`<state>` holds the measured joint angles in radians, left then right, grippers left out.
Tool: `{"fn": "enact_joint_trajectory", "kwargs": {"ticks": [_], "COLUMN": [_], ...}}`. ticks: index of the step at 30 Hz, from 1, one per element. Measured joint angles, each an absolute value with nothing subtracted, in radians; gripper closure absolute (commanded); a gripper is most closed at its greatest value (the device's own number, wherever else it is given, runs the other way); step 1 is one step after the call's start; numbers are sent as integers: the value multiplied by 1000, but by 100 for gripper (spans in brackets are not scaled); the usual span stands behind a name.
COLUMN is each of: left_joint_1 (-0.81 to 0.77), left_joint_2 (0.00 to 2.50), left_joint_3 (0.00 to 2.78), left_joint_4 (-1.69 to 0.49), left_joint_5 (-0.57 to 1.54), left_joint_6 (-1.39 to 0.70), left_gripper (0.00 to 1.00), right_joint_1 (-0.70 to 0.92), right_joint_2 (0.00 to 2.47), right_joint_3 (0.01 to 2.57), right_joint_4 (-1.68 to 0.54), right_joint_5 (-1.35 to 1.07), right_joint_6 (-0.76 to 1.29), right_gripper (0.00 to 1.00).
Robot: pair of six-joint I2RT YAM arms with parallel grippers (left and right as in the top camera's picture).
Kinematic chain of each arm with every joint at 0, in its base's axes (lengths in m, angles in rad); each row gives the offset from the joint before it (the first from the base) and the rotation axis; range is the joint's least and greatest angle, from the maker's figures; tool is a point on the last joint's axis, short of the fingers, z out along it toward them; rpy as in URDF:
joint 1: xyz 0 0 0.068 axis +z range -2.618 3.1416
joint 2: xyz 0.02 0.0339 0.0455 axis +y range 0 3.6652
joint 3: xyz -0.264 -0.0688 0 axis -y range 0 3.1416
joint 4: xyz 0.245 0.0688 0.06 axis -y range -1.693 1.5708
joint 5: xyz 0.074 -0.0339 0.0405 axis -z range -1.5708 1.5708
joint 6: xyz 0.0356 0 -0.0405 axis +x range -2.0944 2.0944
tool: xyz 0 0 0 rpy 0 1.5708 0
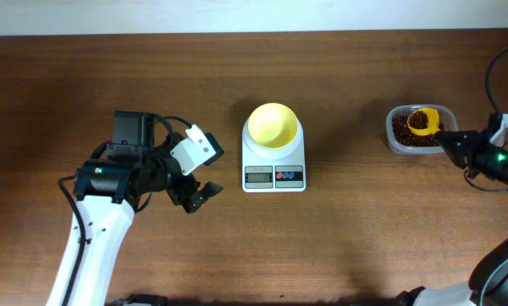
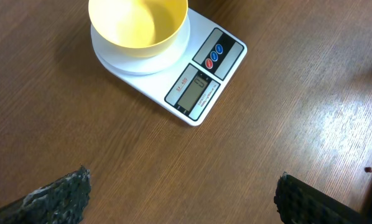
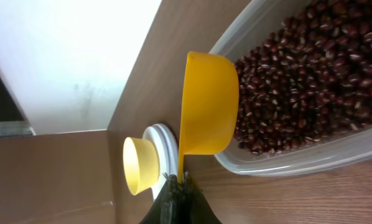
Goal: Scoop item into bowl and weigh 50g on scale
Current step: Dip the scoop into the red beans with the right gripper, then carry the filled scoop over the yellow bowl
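The left arm is bent at its elbow and reaches across the bench. Its left claw is spread wide and holds nothing. The right arm comes in from the side. Its right claw is pressed together, pinching the thin handle of the scoop.

There are two arms, one bowl, one scale, one scoop and one clear tub. The beans are too many to count.

The yellow bowl sits on the scale, in front of the left claw and a little to one side, well apart from it. The beans are in the tub just in front of the right claw. The scoop cup is held in the air above them.

From above, dark beans show inside the scoop cup. The right wrist view shows only the cup's side, the beans against the tub wall, and the bowl far behind. The left wrist view shows both spread fingers of the left claw, and the scale up close with one red button and two blue ones. The bowl looks empty there.
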<state>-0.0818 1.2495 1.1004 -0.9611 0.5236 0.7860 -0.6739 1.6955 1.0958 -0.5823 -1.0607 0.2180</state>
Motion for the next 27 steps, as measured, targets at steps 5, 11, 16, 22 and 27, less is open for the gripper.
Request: {"fn": "enact_joint_trajectory", "kwargs": {"ticks": [5, 11, 16, 22, 27], "left_joint_1": [-82, -82, -82, -82, -82], "left_joint_2": [1250, 1250, 1250, 1250, 1250], "left_joint_3": [1100, 1100, 1100, 1099, 1100], "left_joint_4": [-961, -961, -961, -962, -961], "left_joint_5": [524, 524, 524, 524, 524], "left_joint_6": [786, 786, 786, 786, 786], "left_gripper": [1, 1, 1, 1, 1], "right_joint_1": [-668, -419, -232, -40, 46], "right_joint_2": [1695, 1695, 1697, 1701, 1701], "right_joint_3": [1096, 1095, 1090, 1087, 1087], "right_joint_4": [-582, -539, -339, -154, -141], "right_joint_5": [-1170, -1196, -1203, -1190, -1077], "right_joint_6": [228, 253, 403, 550, 440], "right_gripper": [96, 96, 96, 96, 96]}}
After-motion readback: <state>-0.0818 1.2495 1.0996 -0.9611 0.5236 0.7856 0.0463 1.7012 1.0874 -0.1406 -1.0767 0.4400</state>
